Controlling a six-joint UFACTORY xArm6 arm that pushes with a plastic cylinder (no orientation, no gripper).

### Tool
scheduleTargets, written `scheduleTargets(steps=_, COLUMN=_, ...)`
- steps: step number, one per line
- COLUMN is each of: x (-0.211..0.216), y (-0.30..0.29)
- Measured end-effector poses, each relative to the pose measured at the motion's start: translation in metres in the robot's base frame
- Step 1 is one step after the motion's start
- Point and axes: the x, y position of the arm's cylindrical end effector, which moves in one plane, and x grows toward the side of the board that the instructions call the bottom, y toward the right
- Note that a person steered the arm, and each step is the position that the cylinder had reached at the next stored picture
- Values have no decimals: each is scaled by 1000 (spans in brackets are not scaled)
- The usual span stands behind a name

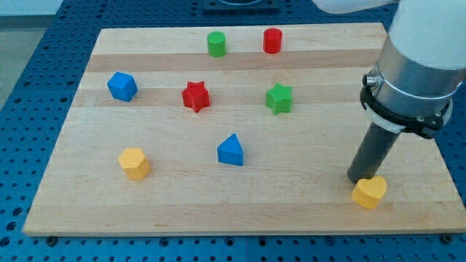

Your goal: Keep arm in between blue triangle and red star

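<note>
The blue triangle [231,150] lies near the middle of the wooden board [240,211]. The red star [195,96] lies up and to the left of it. My tip [358,180] rests on the board at the lower right, far to the right of both blocks. It touches or nearly touches the upper left side of a yellow heart block [370,192]. The tip is not between the blue triangle and the red star.
A green star [279,98] lies right of the red star. A blue cube [122,86] sits at the left, a yellow hexagon block [135,163] at the lower left. A green cylinder [216,44] and a red cylinder [272,41] stand near the top edge.
</note>
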Motion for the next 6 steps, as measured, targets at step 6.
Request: scheduleTargets(steps=6, x=-86, y=-234)
